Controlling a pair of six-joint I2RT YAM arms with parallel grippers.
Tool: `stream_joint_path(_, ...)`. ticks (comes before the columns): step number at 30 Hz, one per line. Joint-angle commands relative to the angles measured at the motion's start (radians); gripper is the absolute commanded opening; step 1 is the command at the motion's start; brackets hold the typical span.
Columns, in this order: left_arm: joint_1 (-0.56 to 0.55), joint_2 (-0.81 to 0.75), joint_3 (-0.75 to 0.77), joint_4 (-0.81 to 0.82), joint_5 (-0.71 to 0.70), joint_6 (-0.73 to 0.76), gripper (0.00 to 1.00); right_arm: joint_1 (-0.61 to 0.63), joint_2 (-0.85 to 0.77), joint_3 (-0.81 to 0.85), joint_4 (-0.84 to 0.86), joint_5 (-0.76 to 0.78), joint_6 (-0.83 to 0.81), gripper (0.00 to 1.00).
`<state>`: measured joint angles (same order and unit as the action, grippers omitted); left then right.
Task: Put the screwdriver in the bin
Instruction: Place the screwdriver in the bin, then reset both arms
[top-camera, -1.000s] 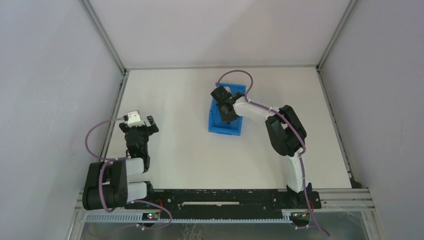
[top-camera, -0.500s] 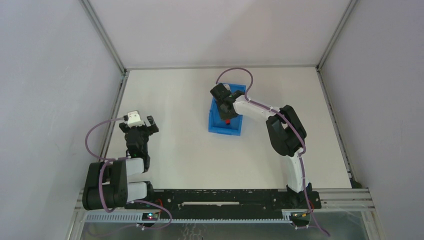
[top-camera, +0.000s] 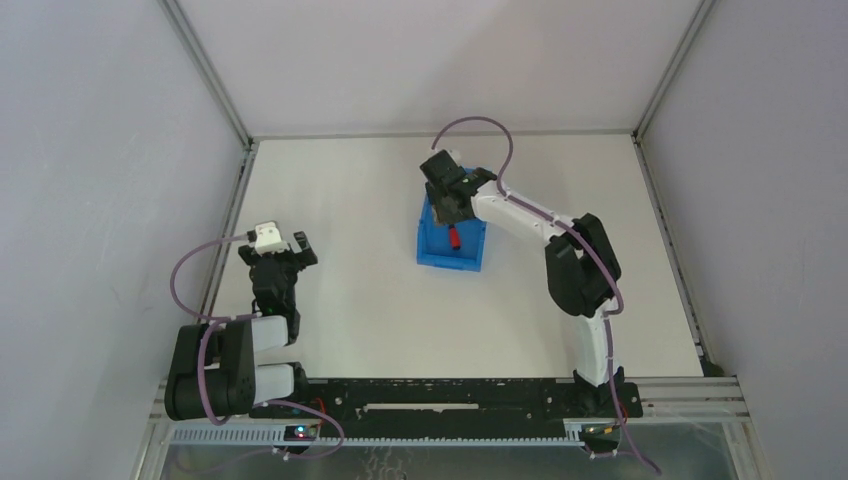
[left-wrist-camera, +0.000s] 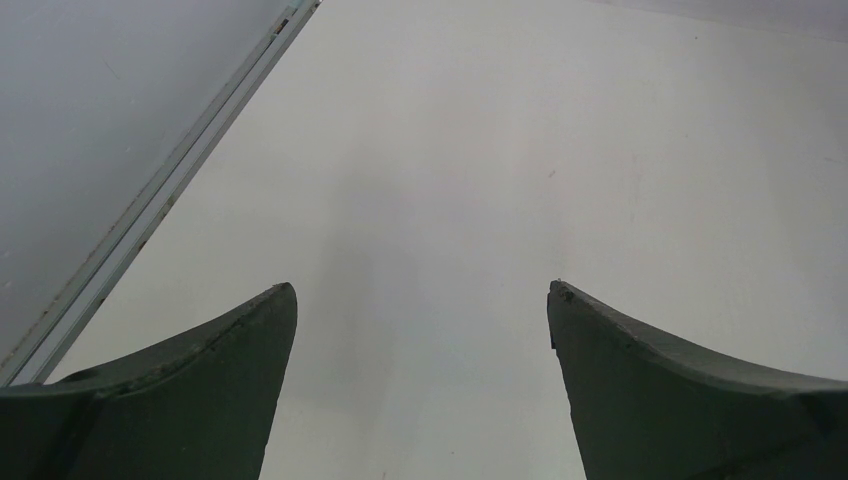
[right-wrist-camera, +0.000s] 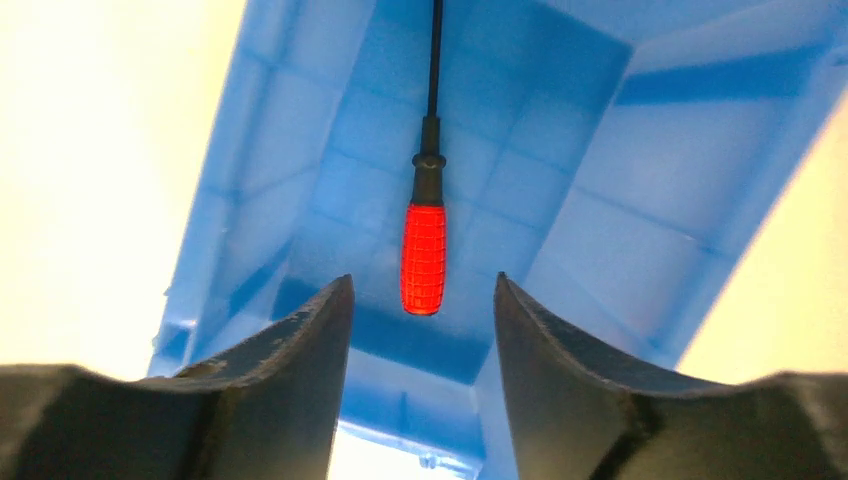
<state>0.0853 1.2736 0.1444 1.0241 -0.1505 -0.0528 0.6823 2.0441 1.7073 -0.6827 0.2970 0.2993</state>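
The blue bin (top-camera: 470, 258) stands near the middle of the white table. The screwdriver (top-camera: 453, 238), with a red handle and a thin black shaft, lies on the floor inside the bin. In the right wrist view the screwdriver (right-wrist-camera: 423, 255) lies loose on the bin's floor (right-wrist-camera: 560, 190), beyond the fingertips. My right gripper (top-camera: 452, 192) hovers over the bin's far end, open and empty (right-wrist-camera: 423, 285). My left gripper (top-camera: 285, 248) is open and empty over bare table at the left (left-wrist-camera: 422, 290), far from the bin.
A metal frame rail (top-camera: 228, 230) runs along the table's left edge, close to the left gripper. Another rail (top-camera: 668, 240) borders the right side. Grey walls enclose the table on three sides.
My right gripper has let go of the screwdriver, which now lies in the bin. The gripper has drawn back towards the bin's far end and risen. The left arm has not moved.
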Motion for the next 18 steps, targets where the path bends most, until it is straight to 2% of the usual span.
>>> stream_joint_path(1,-0.007,-0.017,0.043,0.037,-0.004,0.016,1.0,0.002,-0.113,0.085,-0.018,0.058,-0.005,0.68)
stream_joint_path(2,-0.008,-0.018,0.043,0.037,-0.004,0.015,1.0,0.002,-0.123,0.094,-0.02,0.063,-0.008,0.75)
stream_joint_path(3,-0.007,-0.017,0.043,0.037,-0.004,0.015,1.0,0.002,-0.132,0.103,-0.023,0.062,-0.018,0.9)
stream_joint_path(4,-0.007,-0.017,0.043,0.037,-0.004,0.015,1.0,0.002,-0.142,0.114,-0.027,0.064,-0.023,0.98)
stream_joint_path(18,-0.008,-0.018,0.044,0.037,-0.004,0.015,1.0,-0.055,-0.277,0.156,-0.063,0.108,-0.041,1.0)
